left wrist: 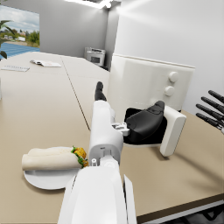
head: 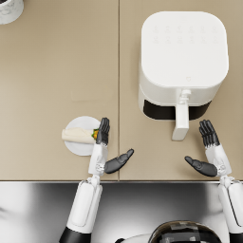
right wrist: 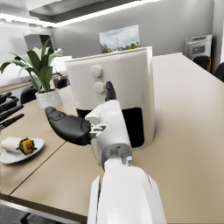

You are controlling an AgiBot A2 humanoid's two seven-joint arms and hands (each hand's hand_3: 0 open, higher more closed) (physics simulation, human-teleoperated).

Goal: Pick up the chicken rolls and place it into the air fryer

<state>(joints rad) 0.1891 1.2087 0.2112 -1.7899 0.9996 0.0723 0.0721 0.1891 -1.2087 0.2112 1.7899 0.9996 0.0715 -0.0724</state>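
The chicken roll (head: 78,135) lies on a small white plate (head: 78,147) on the tan desk (head: 57,71), on the robot's left side, its filled end (green and orange showing) turned toward the left robot hand (head: 105,147). That hand is open and holds nothing: its fingers (head: 103,130) stretch straight out, their tips over the plate's rim just beside the roll's filled end, while the thumb sticks out sideways toward the middle of the desk. Whether the fingertips actually touch the roll cannot be told.

The white air fryer (head: 182,61) stands on the desk's right half, well apart from the plate, with its drawer (head: 176,110) closed, and its white handle (head: 181,121) pointing toward the robot. The right robot hand (head: 209,152) hovers just beside that handle, open and empty too, fingers straight and thumb spread inward.

A white potted plant (right wrist: 43,94) stands at the far left corner of the desk.
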